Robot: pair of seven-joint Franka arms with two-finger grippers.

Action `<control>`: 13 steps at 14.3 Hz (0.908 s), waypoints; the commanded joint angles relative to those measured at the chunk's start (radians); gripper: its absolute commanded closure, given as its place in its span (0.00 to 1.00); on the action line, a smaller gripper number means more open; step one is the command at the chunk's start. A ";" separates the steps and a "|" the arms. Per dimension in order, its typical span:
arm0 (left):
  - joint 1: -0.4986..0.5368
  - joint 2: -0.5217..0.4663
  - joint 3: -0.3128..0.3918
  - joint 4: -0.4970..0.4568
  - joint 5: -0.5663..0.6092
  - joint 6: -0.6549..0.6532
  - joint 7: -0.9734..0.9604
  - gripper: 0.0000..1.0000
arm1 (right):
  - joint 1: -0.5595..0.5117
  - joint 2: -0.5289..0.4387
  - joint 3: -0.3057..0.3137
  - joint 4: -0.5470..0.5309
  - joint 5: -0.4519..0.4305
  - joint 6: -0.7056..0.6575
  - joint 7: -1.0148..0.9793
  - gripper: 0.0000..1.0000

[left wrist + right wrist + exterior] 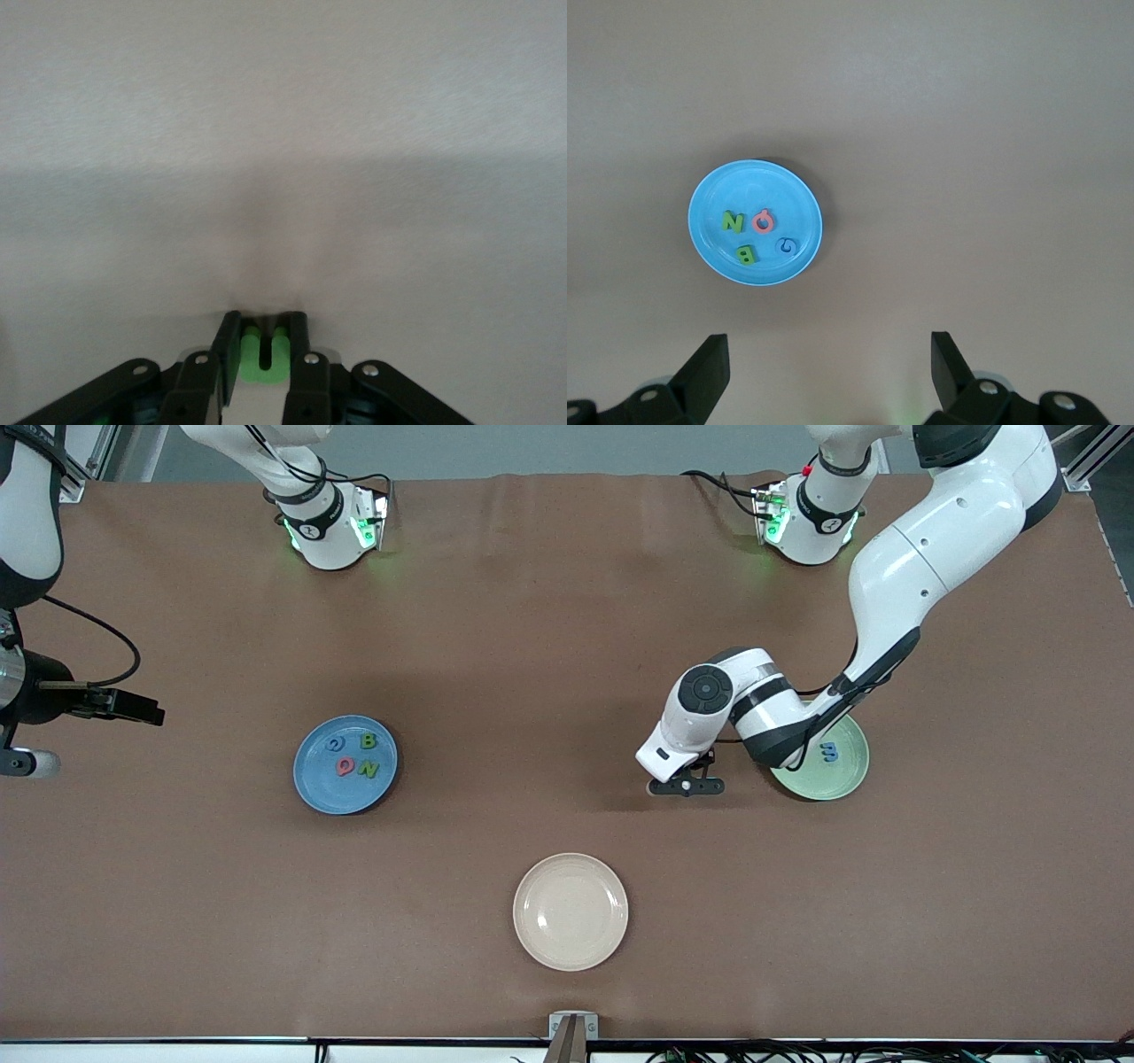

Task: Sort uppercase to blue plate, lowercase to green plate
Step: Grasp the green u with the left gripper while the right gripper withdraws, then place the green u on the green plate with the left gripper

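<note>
The blue plate (pixel 306 779) holds the blue G (pixel 334 744), green B (pixel 368 740), pinkish-red Q (pixel 345 766) and green N (pixel 368 770); the plate also shows in the right wrist view (pixel 709 239). The green plate (pixel 842 775) is partly hidden by the left arm and shows the blue m (pixel 829 752). My left gripper (pixel 684 784) is low over the table beside the green plate, shut on the green n/u letter (pixel 266 359). My right gripper (pixel 133 708) waits open and empty at the right arm's end of the table. The green p and blue x are hidden.
An empty beige plate (pixel 570 911) lies nearer the front camera, midway along the table. The left arm's forearm crosses over the green plate. Both arm bases stand along the table's edge farthest from the front camera.
</note>
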 commanded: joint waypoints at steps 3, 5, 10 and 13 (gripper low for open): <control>0.263 -0.039 -0.215 -0.112 -0.015 -0.164 0.174 0.98 | -0.017 -0.123 0.008 -0.115 0.023 0.030 -0.011 0.00; 0.398 -0.039 -0.306 -0.149 -0.015 -0.238 0.286 0.98 | -0.017 -0.167 0.008 -0.144 0.023 0.030 -0.011 0.00; 0.578 -0.037 -0.349 -0.221 0.080 -0.274 0.424 0.98 | -0.017 -0.276 0.008 -0.238 0.022 0.030 -0.011 0.00; 0.643 -0.030 -0.353 -0.246 0.132 -0.257 0.461 0.98 | -0.015 -0.306 0.007 -0.253 0.022 0.031 -0.011 0.00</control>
